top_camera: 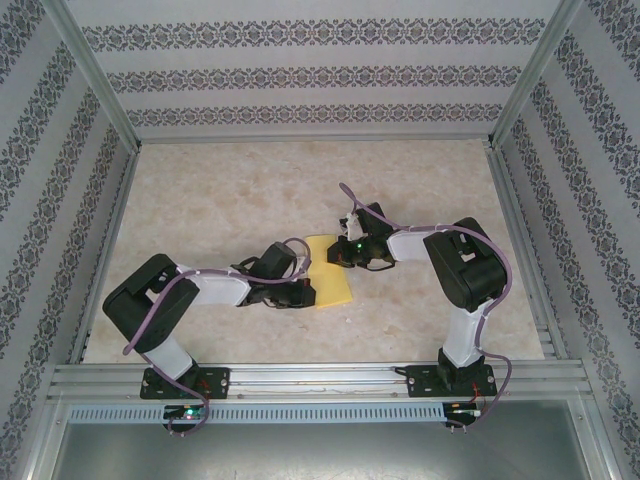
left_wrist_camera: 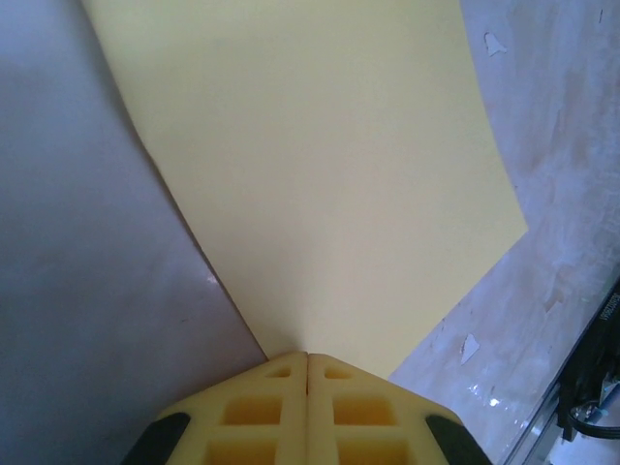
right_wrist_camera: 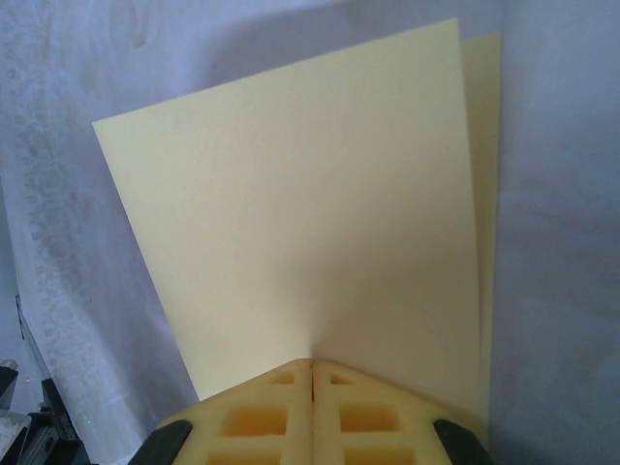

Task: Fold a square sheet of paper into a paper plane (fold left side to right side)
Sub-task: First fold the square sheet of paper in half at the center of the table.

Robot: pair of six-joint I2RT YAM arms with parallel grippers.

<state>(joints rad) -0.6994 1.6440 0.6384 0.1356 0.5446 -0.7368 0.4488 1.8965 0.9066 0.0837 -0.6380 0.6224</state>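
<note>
The square sheet of paper [top_camera: 333, 282] is plain yellow and lies mid-table, doubled over between the two grippers. My left gripper [top_camera: 304, 291] is shut on its near left edge. In the left wrist view the paper [left_wrist_camera: 320, 165] spreads away from the shut fingertips [left_wrist_camera: 307, 357], lifted and curving off the table. My right gripper [top_camera: 338, 251] is shut on the right edge, toward its far end. In the right wrist view the sheet [right_wrist_camera: 300, 213] rises from the shut tips [right_wrist_camera: 312, 364]. A second layer [right_wrist_camera: 489, 194] peeks out along its right side.
The marbled tabletop [top_camera: 220, 200] is boxed in by patterned walls and metal posts. An aluminium rail [top_camera: 320, 381] runs along the near edge by the arm bases. The same rail [left_wrist_camera: 581, 407] shows at the lower right of the left wrist view.
</note>
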